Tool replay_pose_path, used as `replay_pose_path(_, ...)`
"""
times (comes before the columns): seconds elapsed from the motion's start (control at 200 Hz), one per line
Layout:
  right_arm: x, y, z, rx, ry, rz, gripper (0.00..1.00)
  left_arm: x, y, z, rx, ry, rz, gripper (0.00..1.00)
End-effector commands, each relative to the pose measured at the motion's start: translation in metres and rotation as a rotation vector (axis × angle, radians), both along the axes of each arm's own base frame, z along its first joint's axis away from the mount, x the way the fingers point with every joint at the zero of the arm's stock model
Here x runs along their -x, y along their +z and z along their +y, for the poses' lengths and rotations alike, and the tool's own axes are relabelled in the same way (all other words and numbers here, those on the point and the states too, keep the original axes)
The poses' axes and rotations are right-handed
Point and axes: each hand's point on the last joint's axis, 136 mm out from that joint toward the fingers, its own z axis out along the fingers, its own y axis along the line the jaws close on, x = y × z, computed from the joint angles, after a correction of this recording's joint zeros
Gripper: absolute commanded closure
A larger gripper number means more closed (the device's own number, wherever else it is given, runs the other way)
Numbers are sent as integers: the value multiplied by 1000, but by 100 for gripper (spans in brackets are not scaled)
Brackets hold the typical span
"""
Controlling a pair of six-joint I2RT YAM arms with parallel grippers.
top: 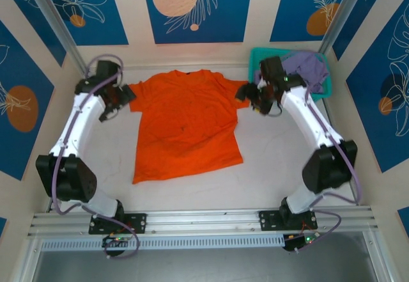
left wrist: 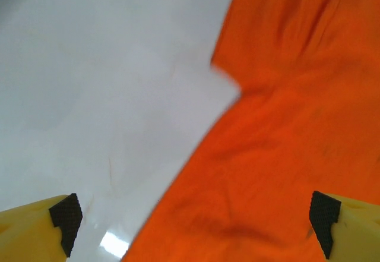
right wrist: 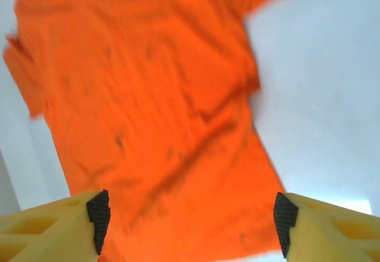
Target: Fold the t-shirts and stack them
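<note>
The left gripper stood released, its yellow fingers and black pads wide apart and holding nothing, beside the 10 o'clock sleeve of the bright orange cloth t-shirt. The right gripper was likewise spread and empty at the shirt's 2 o'clock sleeve. The orange shirt lay spread flat on the white table, collar toward 12 o'clock. The pale lavender cloth t-shirt lay bunched in the teal plastic basket at the table's 1 o'clock corner.

T-shirt flat on table centre; second t-shirt in basket, far right corner
</note>
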Motion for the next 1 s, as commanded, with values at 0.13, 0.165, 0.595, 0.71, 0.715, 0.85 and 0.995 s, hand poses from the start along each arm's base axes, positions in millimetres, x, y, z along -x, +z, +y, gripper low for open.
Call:
replay_pose_path(0.13, 83, -98, 13, 31, 71, 291, 23, 94, -96, -74, 103, -165, 365, 0)
replay_pose_path(0.165, 91, -108, 10, 41, 56, 338, 23, 101, -104, -76, 124, -160, 385, 1)
replay_pose_path(0.595, 135, -170, 35, 11, 76, 545, 40, -5, -94, -118, 119, -372, 269, 0)
replay_pose_path(0.71, 132, -181, 40, -12, 58, 560, 53, -57, -106, -137, 97, -422, 230, 0)
replay_pose_path(0.715, 131, -181, 41, -13, 57, 561, 55, -59, -106, -138, 96, -423, 227, 0)
replay_pose_path(0.85, 124, -186, 40, 14, 38, 557, 77, -97, -138, -147, 62, -443, 236, 0)
replay_pose_path(0.995, 104, -179, 33, 60, 23, 513, 90, -112, -159, -134, -30, -416, 269, 3)
